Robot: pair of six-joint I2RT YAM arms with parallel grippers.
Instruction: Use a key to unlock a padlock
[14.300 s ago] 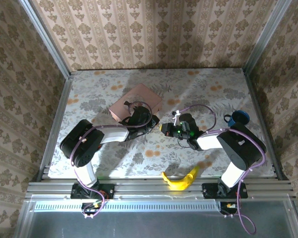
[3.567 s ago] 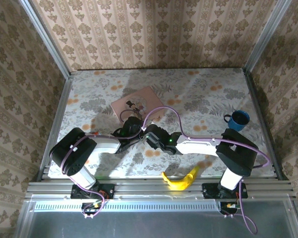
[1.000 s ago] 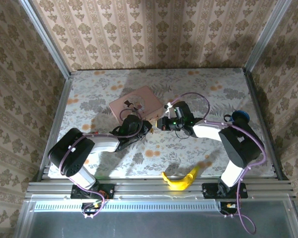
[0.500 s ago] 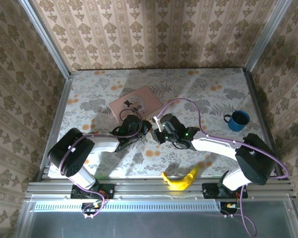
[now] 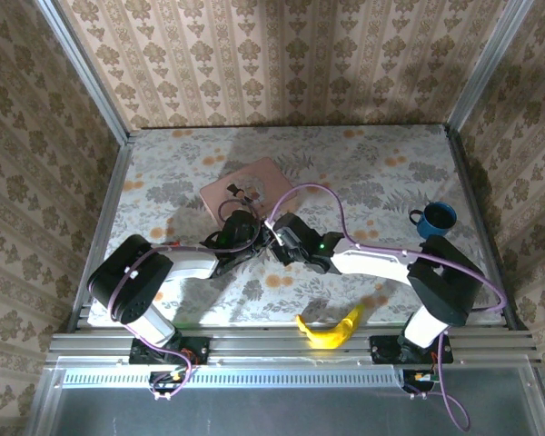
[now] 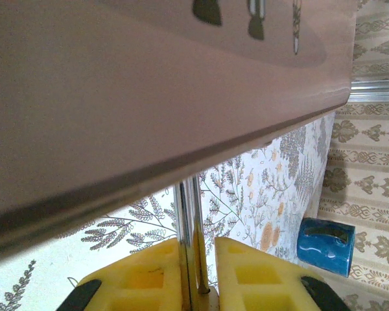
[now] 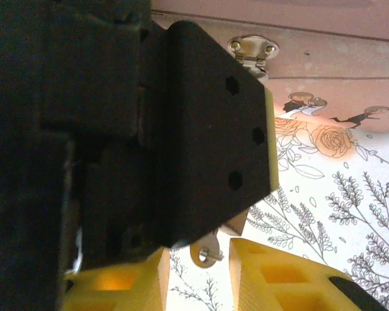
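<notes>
On the left side, my left gripper (image 6: 196, 249) is closed on a thin silvery metal piece. I take this for the shackle of the padlock (image 6: 187, 220). The yellow fingers (image 6: 139, 275) press it from both sides and it stands upright between them. This is near the middle of the table (image 5: 372, 173), just at the near right corner of the pink tin (image 5: 248, 188).

The tin lies flat a little to the far side of the gripper. Its lid is down and has a small picture of figures on it. What is inside I cannot tell, because it is shut.

In the right wrist view, a little pale brass part shows under the black body of the left gripper, and the key (image 7: 206, 251) hangs just below it. I cannot see if the key sits in the lock.

My right gripper (image 7: 198, 265) meets the left one tip to tip. Its jaws are apart and the head of the key is in the gap, touching neither pad.

Further right, a yellow banana (image 5: 329, 329) lies at the near edge. A blue cup (image 5: 433, 220) stands upright near the right edge, right beside the elbow of my right arm. Its inside looks dark and I cannot tell if it holds something.
</notes>
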